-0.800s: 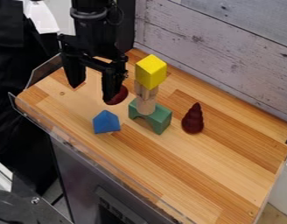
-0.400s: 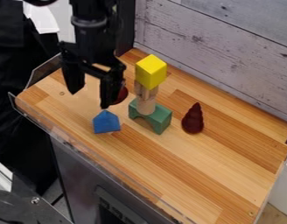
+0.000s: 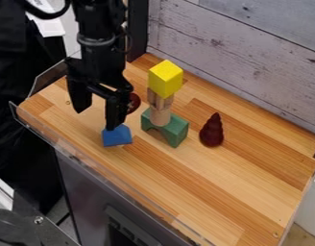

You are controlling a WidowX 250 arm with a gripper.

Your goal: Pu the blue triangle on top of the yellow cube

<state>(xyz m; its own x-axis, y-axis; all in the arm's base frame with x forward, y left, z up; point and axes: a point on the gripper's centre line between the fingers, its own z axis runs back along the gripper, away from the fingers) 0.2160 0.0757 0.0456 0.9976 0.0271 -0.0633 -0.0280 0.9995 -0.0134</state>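
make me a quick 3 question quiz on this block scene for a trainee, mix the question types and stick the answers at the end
1. True or false: the blue triangle already sits on top of the yellow cube.
2. Multiple choice: what colour is the arch-shaped block at the bottom of the tower? a) red b) green c) blue
3. Fill in the blank: the two fingers of the end effector stand apart, so it is ____.

Key: 1. false; 2. b; 3. open
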